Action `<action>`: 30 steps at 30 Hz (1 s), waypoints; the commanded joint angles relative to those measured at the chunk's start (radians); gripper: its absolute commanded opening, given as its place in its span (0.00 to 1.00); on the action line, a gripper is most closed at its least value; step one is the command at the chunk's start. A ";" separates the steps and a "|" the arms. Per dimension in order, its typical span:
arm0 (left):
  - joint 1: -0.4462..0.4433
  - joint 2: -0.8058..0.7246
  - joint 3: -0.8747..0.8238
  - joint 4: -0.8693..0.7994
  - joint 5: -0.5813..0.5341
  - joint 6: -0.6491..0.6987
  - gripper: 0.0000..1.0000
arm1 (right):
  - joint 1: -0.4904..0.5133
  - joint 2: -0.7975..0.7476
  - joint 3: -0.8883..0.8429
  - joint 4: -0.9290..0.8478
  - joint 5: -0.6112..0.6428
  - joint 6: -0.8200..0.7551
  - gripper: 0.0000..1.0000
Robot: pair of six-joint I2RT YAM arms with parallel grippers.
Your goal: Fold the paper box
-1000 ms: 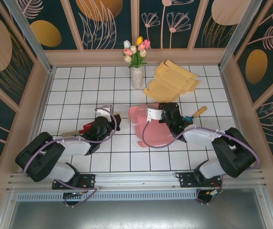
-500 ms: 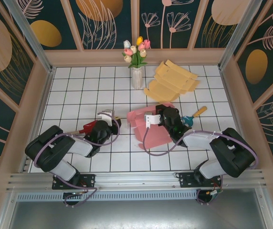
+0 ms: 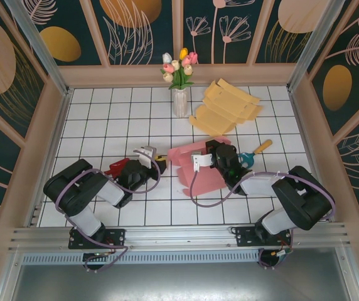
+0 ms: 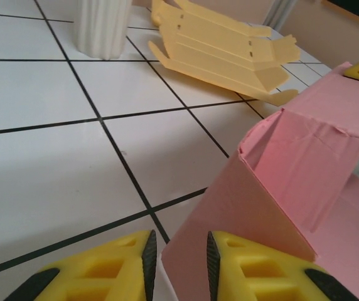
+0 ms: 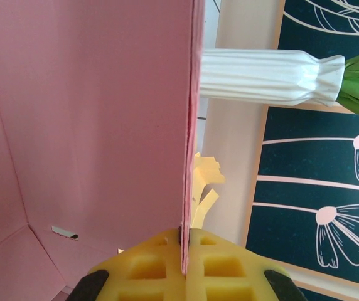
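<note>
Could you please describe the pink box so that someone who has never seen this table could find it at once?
On the white tiled table, look just in front of the vase of tulips, near the middle. The pink box sits there half folded, one wall pinched by the right gripper. Unlike the flat yellow sheets behind it, it is pink and partly upright.

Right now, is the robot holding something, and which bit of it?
Yes: the right fingers pinch the pink paper box by the thin edge of one wall. The left fingers are parted beside it, gripping nothing.
</note>
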 commanded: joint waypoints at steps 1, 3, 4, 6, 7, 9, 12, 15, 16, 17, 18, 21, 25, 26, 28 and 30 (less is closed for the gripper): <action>0.000 0.021 -0.001 0.046 0.027 0.037 0.31 | -0.006 0.019 -0.018 -0.006 0.003 -0.017 0.00; 0.001 0.025 -0.001 0.041 -0.002 0.050 0.31 | -0.006 0.017 -0.021 -0.008 0.004 -0.015 0.00; 0.001 0.025 0.000 0.040 -0.013 0.057 0.31 | -0.006 0.015 -0.020 -0.009 0.003 -0.013 0.00; 0.000 0.024 0.008 0.029 -0.021 0.069 0.31 | -0.006 0.016 -0.020 -0.016 0.003 -0.012 0.00; 0.001 0.051 0.015 0.022 -0.022 0.072 0.31 | -0.006 0.015 -0.017 -0.020 0.003 -0.011 0.00; 0.000 0.063 0.027 0.016 -0.026 0.077 0.31 | -0.004 0.015 -0.015 -0.028 0.002 -0.010 0.00; 0.000 0.080 0.041 0.023 -0.005 0.078 0.31 | -0.003 0.018 -0.013 -0.038 0.000 -0.008 0.00; 0.001 0.095 0.049 0.058 0.071 0.068 0.31 | -0.001 0.024 -0.012 -0.038 0.004 -0.005 0.00; 0.000 0.101 0.050 0.073 0.091 0.063 0.31 | 0.000 0.027 -0.012 -0.035 0.003 -0.005 0.00; 0.001 0.105 0.050 0.086 0.109 0.058 0.31 | 0.002 0.031 -0.010 -0.033 0.006 -0.005 0.00; 0.001 0.109 0.051 0.096 0.122 0.053 0.31 | 0.003 0.034 -0.009 -0.032 0.008 -0.007 0.00; 0.000 0.121 0.050 0.126 0.164 0.035 0.30 | 0.005 0.043 -0.007 -0.031 0.013 -0.006 0.00; 0.000 0.142 0.051 0.159 0.196 0.017 0.29 | 0.006 0.051 -0.005 -0.032 0.018 -0.003 0.00; 0.001 0.146 0.053 0.164 0.201 0.012 0.29 | 0.007 0.051 -0.004 -0.032 0.018 -0.002 0.00; -0.001 0.157 0.056 0.182 0.218 -0.003 0.28 | 0.008 0.053 -0.003 -0.035 0.021 0.000 0.00; 0.000 0.167 0.056 0.205 0.234 -0.019 0.26 | 0.010 0.055 -0.001 -0.035 0.025 0.001 0.00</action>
